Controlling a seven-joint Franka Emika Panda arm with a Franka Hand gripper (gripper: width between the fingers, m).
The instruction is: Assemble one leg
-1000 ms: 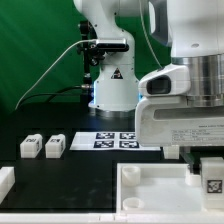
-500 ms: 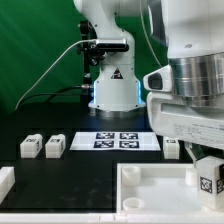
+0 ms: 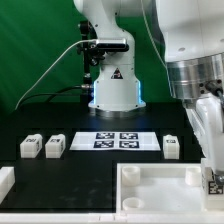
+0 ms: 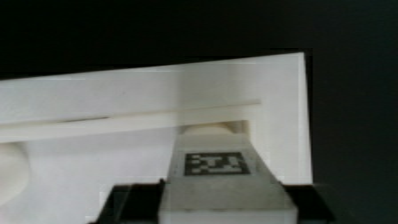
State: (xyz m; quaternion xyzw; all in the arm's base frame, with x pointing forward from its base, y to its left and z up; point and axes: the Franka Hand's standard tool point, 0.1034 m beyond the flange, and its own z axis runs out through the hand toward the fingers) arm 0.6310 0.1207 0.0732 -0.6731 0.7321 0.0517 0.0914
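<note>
Gripper (image 3: pixel 214 178) has swung toward the exterior view's right edge since earlier, now turned edge-on. Leg (image 4: pixel 215 166) sits clamped between the fingers (image 4: pixel 134 205), above the panel (image 4: pixel 125 110).

A black counter (image 3: pixel 80 172) runs across the room, with a green curtain (image 3: pixel 35 45) hanging behind it. Flat on the counter, toward the middle, lies the marker board (image 3: pixel 115 140), thin and white, its dark square tags facing up in two rows. Nearer, at the exterior view's right, sits a large flat white panel (image 3: pixel 150 190) with a raised rim and a round hole at its corner. At the exterior view's far left edge, a white piece (image 3: pixel 5 181) juts into sight, mostly cut off.
</note>
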